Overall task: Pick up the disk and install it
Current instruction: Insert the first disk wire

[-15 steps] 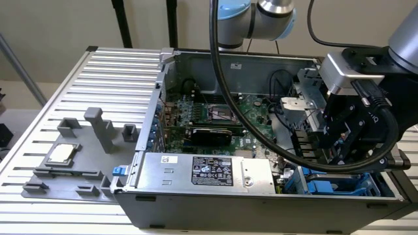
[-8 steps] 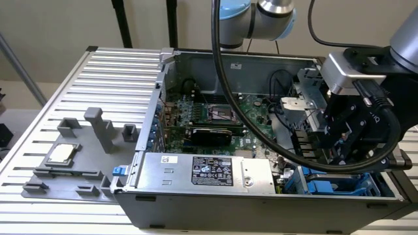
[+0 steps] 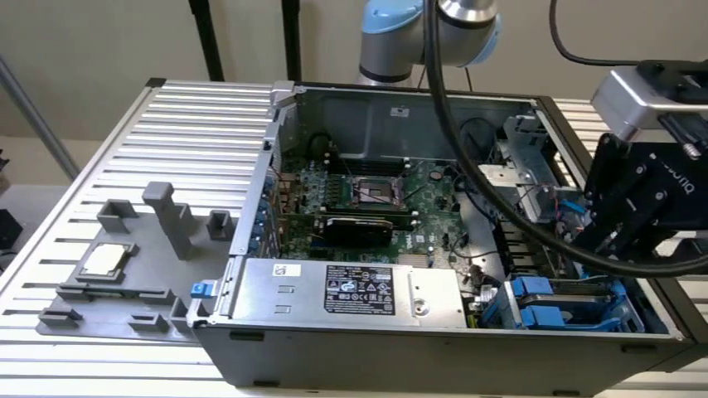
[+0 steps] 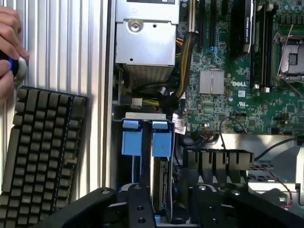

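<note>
The disk stands on edge in a slot of the blue drive cage at the case's front corner, on the exterior view's right. Its silver-grey edge shows below a blue carrier tab. A second blue tab sits beside it over a dark slot. My black gripper hangs right over this cage, straddling the disk's slot. In the exterior view the gripper hovers just above the cage, beside the case wall.
The open computer case holds a motherboard, a power supply and loose cables near the cage. A grey fixture with a small square chip lies on the slatted table. A keyboard and a person's hand are beside the case.
</note>
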`<action>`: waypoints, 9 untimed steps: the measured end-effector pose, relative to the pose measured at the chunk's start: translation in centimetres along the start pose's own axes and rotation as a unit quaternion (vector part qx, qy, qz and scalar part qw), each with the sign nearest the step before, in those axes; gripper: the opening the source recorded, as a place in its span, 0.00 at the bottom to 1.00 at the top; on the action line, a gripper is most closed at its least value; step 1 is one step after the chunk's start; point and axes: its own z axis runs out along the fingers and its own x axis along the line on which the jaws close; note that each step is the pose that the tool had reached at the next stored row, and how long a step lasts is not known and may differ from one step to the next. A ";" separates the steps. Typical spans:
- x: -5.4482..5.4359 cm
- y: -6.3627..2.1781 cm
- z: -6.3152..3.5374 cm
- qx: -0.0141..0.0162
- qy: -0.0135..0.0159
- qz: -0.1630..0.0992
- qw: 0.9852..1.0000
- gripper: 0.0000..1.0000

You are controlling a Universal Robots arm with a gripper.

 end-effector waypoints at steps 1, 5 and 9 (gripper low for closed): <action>0.0 -0.25 -0.19 0.000 0.000 0.000 1.000 0.00; -0.1 -1.12 -0.55 -0.001 0.000 0.000 1.000 0.00; -0.3 -1.98 -0.55 -0.002 0.000 0.000 1.000 0.00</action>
